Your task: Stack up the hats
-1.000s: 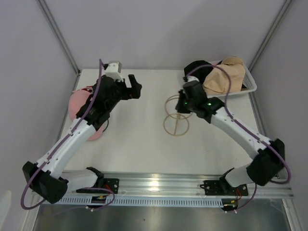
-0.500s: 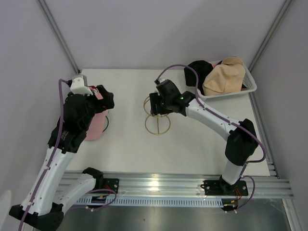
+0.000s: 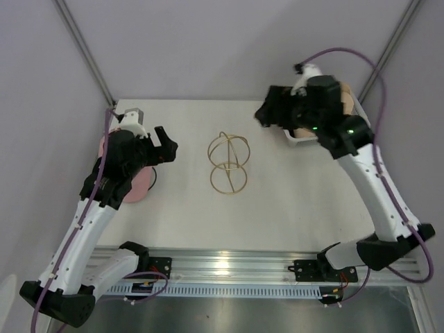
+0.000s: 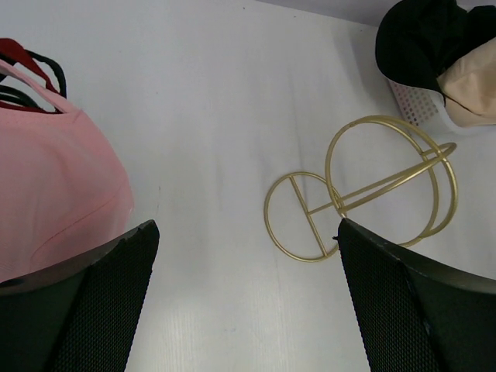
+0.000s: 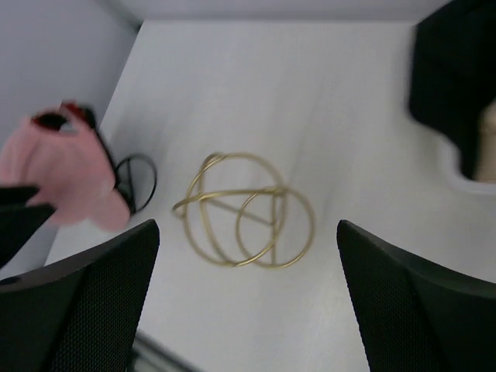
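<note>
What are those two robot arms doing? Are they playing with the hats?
They are meant to stack hats, but right now neither arm holds one. The left gripper hangs open beside a pink hat on the left of the table. The right gripper is open too, up by the white basket, where a black hat and a tan hat lie. A gold wire stand sits in the middle.

We are looking down on a white table (image 3: 194, 215) that is sitting inside pale grey walls (image 3: 229, 41). Two metal posts (image 3: 83, 48) are rising from its far corners. A metal rail (image 3: 236, 267) is running along the near edge and catching a bright glare.
</note>
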